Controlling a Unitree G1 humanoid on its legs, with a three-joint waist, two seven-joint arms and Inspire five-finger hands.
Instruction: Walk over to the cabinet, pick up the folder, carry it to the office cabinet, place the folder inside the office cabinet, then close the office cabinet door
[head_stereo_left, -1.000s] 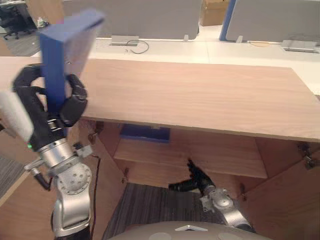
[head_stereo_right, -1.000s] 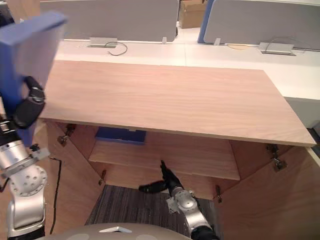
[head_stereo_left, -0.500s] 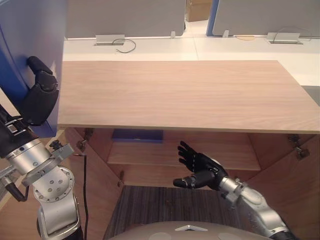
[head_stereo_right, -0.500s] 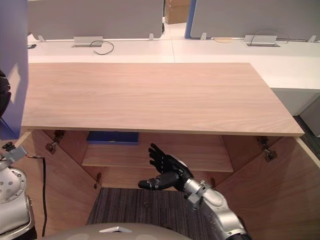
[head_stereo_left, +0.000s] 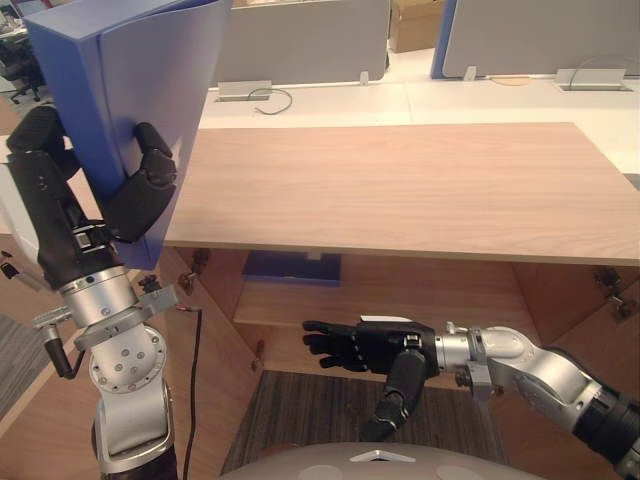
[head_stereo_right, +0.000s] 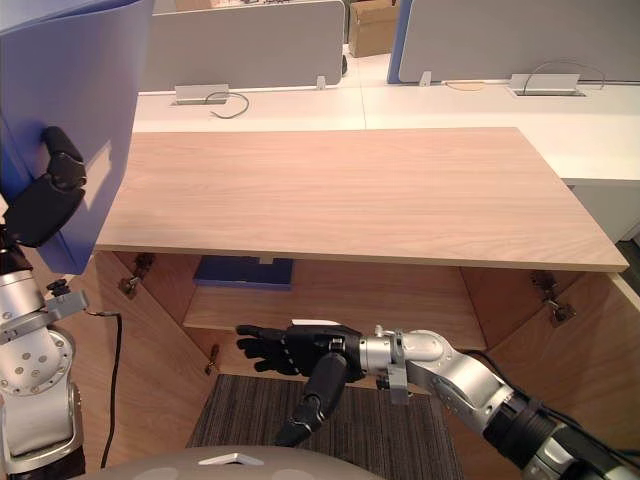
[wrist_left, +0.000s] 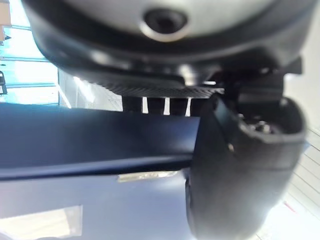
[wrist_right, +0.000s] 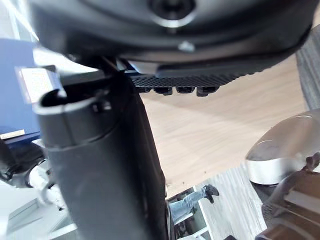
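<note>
My left hand (head_stereo_left: 128, 203) is shut on a tall blue folder (head_stereo_left: 130, 90), which it holds upright at the left, above and beside the left end of the wooden cabinet top (head_stereo_left: 400, 185). In the left wrist view the thumb (wrist_left: 242, 165) presses on the folder's dark blue face (wrist_left: 90, 150). The cabinet stands open below its top, with a shelf (head_stereo_left: 420, 310) inside. My right hand (head_stereo_left: 360, 345) is open, its fingers straight and pointing left, in front of that shelf, holding nothing.
A second blue folder (head_stereo_left: 285, 266) lies at the shelf's back left. The cabinet's doors (head_stereo_left: 215, 340) (head_stereo_left: 585, 345) stand swung out on both sides. Striped carpet (head_stereo_left: 330, 415) lies below. White desks (head_stereo_left: 420, 100) with grey screens (head_stereo_left: 300, 40) stand behind the cabinet.
The camera has shifted. My right hand has turned from a raised palm to flat fingers pointing left, and reached further left. The folder stays in my left hand.
</note>
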